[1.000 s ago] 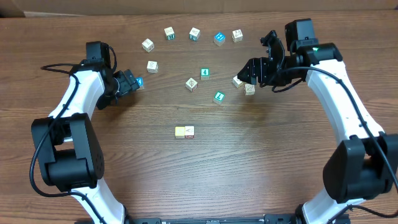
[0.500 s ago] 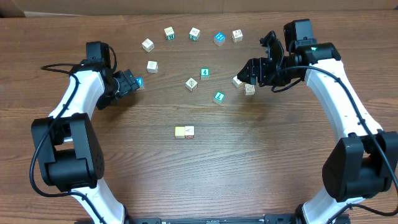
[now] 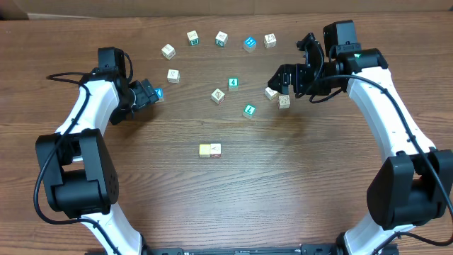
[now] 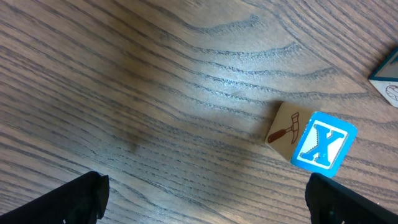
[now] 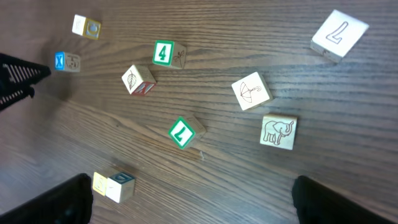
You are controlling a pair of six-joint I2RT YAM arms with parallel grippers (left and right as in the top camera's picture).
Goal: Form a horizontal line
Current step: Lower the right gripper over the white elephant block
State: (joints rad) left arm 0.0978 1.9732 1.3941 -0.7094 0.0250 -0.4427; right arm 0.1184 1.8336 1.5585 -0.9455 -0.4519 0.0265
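A yellow cube point(image 3: 205, 150) touches a whitish cube point(image 3: 215, 149) (the line point(image 3: 210, 150)).

The desk point(image 3: 226, 205) is brown wood with long dark lines running across it. It fills almost all of the view from above. Along the far edge, at the top, there is a tan strip point(image 3: 212, 7). It is flat and plain like cardboard, but it is hard to tell what it is. The light is soft, and the shadows on the wood are small and faint. Up close, part of the wood looks pale and shiny where the light hits it.
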